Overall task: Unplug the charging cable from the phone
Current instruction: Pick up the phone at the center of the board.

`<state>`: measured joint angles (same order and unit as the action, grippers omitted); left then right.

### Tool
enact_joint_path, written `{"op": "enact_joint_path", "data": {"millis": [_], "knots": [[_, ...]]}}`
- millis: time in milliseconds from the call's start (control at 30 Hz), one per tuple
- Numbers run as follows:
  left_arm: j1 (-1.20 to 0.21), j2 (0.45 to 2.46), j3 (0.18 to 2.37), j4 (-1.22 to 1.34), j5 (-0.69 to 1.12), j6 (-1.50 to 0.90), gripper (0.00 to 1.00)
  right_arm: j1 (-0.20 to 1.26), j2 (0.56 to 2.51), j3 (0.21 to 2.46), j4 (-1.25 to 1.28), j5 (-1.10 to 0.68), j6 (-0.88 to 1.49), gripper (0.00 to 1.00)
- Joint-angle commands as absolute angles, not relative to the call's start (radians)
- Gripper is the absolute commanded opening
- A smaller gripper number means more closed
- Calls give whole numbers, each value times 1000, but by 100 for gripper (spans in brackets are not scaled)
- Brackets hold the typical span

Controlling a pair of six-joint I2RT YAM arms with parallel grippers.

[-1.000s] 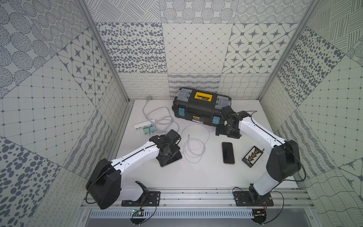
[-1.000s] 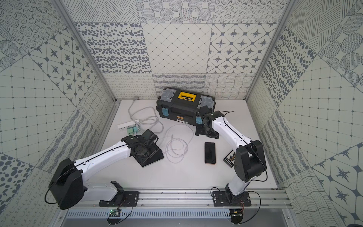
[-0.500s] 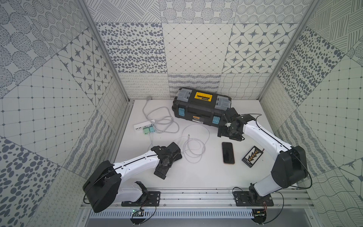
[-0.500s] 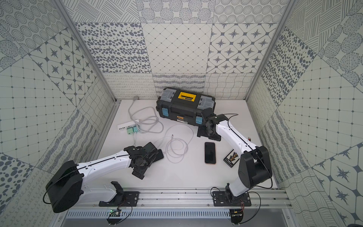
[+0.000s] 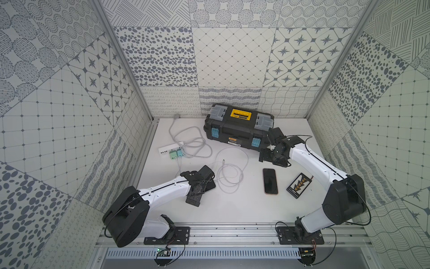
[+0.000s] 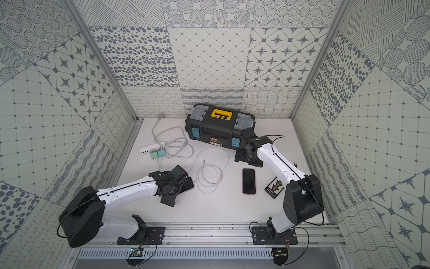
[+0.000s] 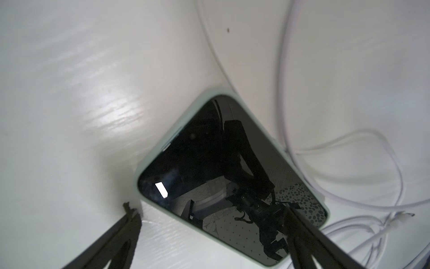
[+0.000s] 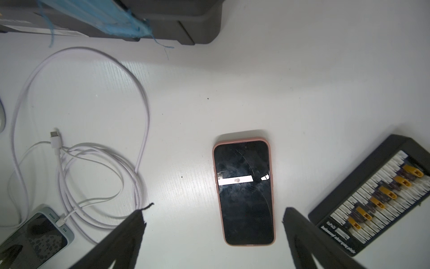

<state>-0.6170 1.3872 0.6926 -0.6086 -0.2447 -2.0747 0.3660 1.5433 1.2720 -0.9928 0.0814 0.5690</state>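
Note:
A phone in a pale green case [image 8: 39, 235] lies at the front left. A white charging cable [image 8: 139, 116] coils beside it. The cable's plug [image 8: 61, 220] sits in the phone's end, and its loose end [image 8: 54, 137] rests on the table. My left gripper [image 5: 199, 188] hovers low over this phone [image 7: 209, 151] and covers most of it in both top views. It is open: one fingertip [image 7: 126, 209] is beside the case, the other over its edge. My right gripper [image 5: 271, 158] hangs open by the toolbox, above a second, pink-cased phone [image 8: 244, 191] that has no cable.
A black toolbox [image 5: 239, 125] with a yellow handle stands at the back. At the left lie a white power strip [image 5: 169, 148], green chargers [image 5: 175, 153] and grey cable loops [image 5: 193, 144]. A black connector board [image 5: 299, 185] lies right of the pink phone.
My left gripper has slid toward the front edge over the green phone and opened a little wider. The right arm's elbow has swung slightly outward. The phones and cable have not moved.

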Motion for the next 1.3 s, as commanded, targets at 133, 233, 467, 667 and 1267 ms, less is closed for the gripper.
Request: {"op": "enact_joint_path", "data": {"millis": [133, 233, 467, 667, 1267], "knots": [[-569, 1441, 716, -545, -261, -2390, 98, 350, 1558, 1291, -971, 83, 572, 96], [-552, 1445, 715, -540, -262, -2381, 98, 340, 1564, 1292, -970, 81, 571, 96], [-514, 1452, 704, -543, -272, -2351, 99, 324, 1582, 1299, -963, 64, 571, 95], [-478, 1467, 712, -548, -285, -2298, 99, 317, 1587, 1294, -960, 59, 572, 95], [-411, 1598, 813, -518, -257, -2128, 99, 291, 1562, 1267, -953, 56, 578, 95]]}}
